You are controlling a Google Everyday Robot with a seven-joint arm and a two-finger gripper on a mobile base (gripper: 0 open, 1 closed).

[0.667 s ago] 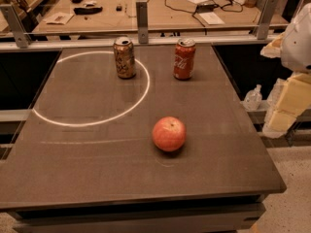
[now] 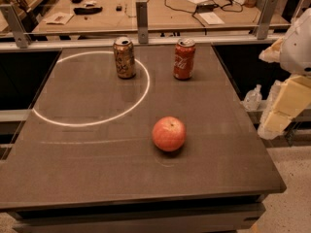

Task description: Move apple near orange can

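The gripper hangs off the right side of the table, at about 3 o'clock from the table's middle, beyond the edge and clear of everything on the top. Only cream-coloured blocky parts show below a white rounded arm section. It is released, fully open. Nothing shows in its grasp.

From the gripper, the apple lies at about 9 o'clock, well apart from it. It rests alone on the dark table, a little toward the near edge and right of centre, with its stem dimple facing up.

From the apple, the red can stands upright at about 12 o'clock, near the far edge. The orange can stands upright at about 11 o'clock from the apple and at 9 o'clock from the red can, with a clear gap between the two cans. The apple is well apart from both.

A thin bright ring is drawn over the left half of the table. The orange can sits at roughly 2 o'clock on that ring, on or just inside the line. The apple and the red can lie outside it.

Beyond the far edge, at 12 o'clock, a metal rail fronts a wooden workbench strewn with cables and papers.
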